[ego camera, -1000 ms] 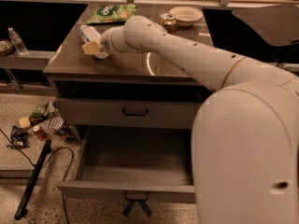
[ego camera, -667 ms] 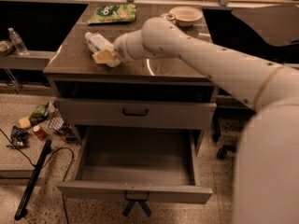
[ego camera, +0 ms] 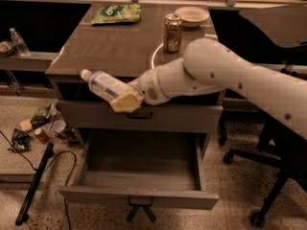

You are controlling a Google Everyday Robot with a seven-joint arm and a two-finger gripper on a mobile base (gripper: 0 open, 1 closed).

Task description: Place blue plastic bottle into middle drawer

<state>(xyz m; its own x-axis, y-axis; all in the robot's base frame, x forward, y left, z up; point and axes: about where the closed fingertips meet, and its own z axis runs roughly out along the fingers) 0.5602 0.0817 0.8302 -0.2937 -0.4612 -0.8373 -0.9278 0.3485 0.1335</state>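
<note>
The big white arm reaches in from the right side. Its claw is in front of the bench, just past the front edge and a bit left of the middle. The claw has yellowish fingers, and they are closed tight around the bottom end of the blue plastic bottle. The bottle is up in the air and is not touching the bench. It is tipped over, with its white cap pointing up and to the left.

Below the claw is a shut drawer with a dark handle. Under that one is the middle drawer, and it is pulled wide open. You can see its grey floor, with nothing lying on it. The bottle is higher than this drawer and is over its left part.

On top of the bench there is a soda can standing up. A pale bowl sits just behind it, near the back right corner. A green bag lies at the back, more to the left.

Far on the left, a small clear bottle stands on a low shelf. Some bits of stuff lie on the floor by the bench, and a long black stick lies there too. A chair with wheels is on the right.
</note>
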